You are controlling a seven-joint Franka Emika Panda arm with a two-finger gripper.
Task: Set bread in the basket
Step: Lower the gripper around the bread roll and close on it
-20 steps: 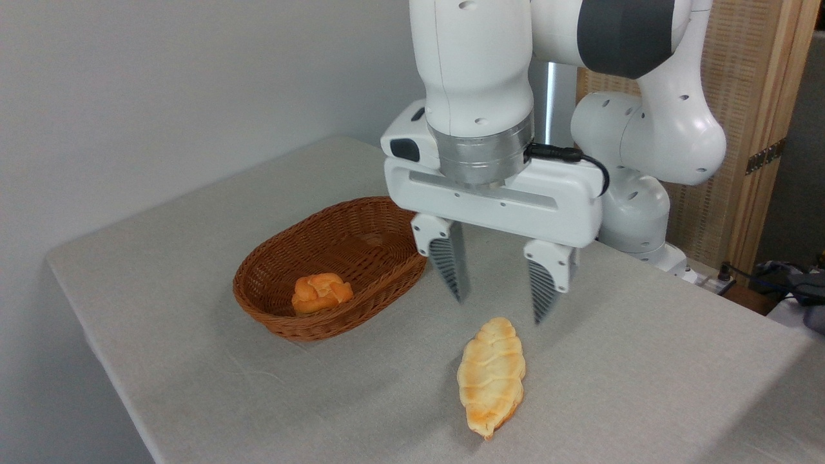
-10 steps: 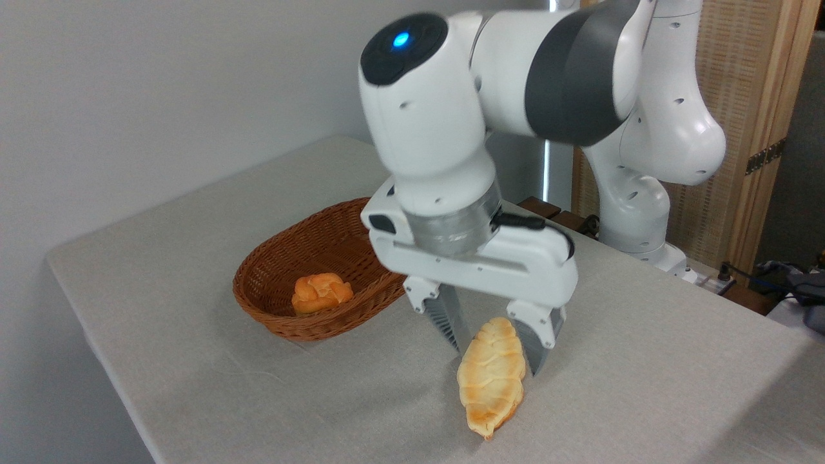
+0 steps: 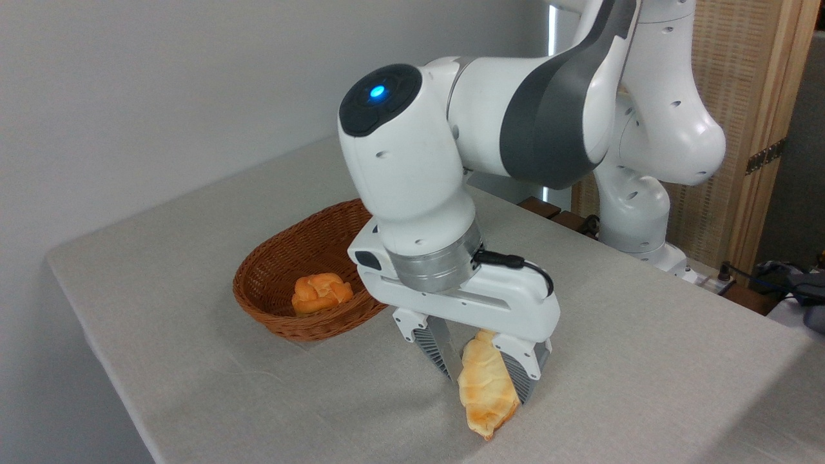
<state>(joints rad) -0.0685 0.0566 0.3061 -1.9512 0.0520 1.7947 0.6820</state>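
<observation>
The bread (image 3: 485, 393), a long braided loaf in pale cream with golden patches, lies on the table near the front of the view. My gripper (image 3: 486, 386) has come down over its far half and stands open. One finger sits on each side of the loaf, close to its flanks, and the right finger (image 3: 521, 380) covers the loaf's right edge. Whether the fingers touch the loaf is unclear. The basket (image 3: 271, 316), oval reddish-brown wicker, stands to the left of the gripper, and the arm's wrist hides its far right end.
A small round orange bun (image 3: 320, 292) lies inside the basket. The grey-clothed table (image 3: 193, 386) runs out of view in front and ends at the left. The arm's base (image 3: 635, 219) stands at the back right, before a wooden screen (image 3: 741, 129).
The gripper has dropped from above the table, just behind the loaf, and moved forward until its open fingers straddle the loaf. The loaf and the basket have stayed in place.
</observation>
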